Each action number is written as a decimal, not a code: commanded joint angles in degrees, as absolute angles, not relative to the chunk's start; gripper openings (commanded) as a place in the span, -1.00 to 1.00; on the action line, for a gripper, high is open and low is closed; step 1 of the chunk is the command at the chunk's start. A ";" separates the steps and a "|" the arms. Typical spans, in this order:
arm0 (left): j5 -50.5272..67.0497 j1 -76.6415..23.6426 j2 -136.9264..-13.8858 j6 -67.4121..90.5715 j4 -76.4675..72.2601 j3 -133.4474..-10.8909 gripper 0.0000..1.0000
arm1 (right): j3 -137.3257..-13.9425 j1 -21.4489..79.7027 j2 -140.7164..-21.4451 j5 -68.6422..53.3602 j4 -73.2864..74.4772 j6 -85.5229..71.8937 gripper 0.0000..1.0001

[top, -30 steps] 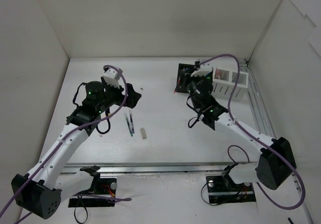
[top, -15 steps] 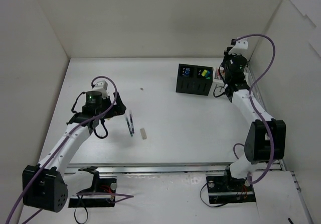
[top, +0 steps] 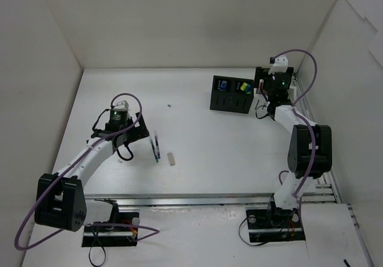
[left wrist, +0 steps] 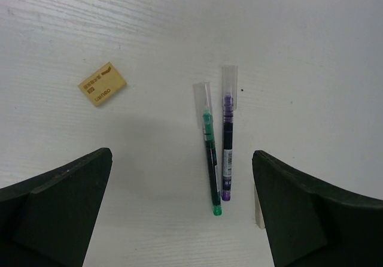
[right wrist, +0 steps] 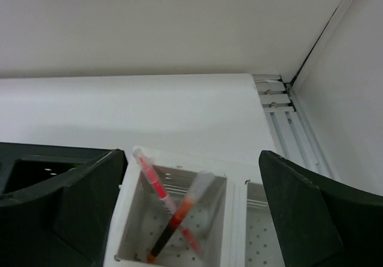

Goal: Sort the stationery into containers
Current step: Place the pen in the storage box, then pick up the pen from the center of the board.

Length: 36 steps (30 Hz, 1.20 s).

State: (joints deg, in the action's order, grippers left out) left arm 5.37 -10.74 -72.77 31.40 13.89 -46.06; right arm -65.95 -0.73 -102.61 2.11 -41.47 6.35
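Observation:
Two dark pens, a green one (left wrist: 209,159) and a purple one (left wrist: 227,141), lie side by side on the table (top: 197,159), in the top view as pens (top: 155,148). A pale eraser (left wrist: 102,84) (top: 171,158) lies just past them. My left gripper (left wrist: 181,153) (top: 128,136) hovers open above the pens, holding nothing. My right gripper (right wrist: 191,154) (top: 274,81) stands open over a white perforated box (right wrist: 236,219). In that box a thin red pen (right wrist: 152,180) and an orange-and-black pen (right wrist: 179,216) lean crossed.
The black two-compartment box (top: 232,94) stands at the back right with a blue item (top: 223,85) and a yellow-green one (top: 242,88) inside. A second white box (right wrist: 266,231) adjoins the first. A metal rail (right wrist: 281,117) and the side wall run close on the right.
My right arm swung from the black box to the white boxes, and its gripper opened, leaving the orange-and-black pen in the box. My left arm drew back leftward, staying open.

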 commanded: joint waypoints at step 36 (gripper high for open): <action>-11.25 -21.53 -101.16 50.71 32.08 -66.36 -0.13 | -39.38 16.43 -48.44 30.94 -11.96 -5.36 0.96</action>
State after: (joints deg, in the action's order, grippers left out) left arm -9.52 -21.65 -102.76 48.75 29.63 -65.69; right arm -38.98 16.19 -50.06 28.32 -12.49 -4.54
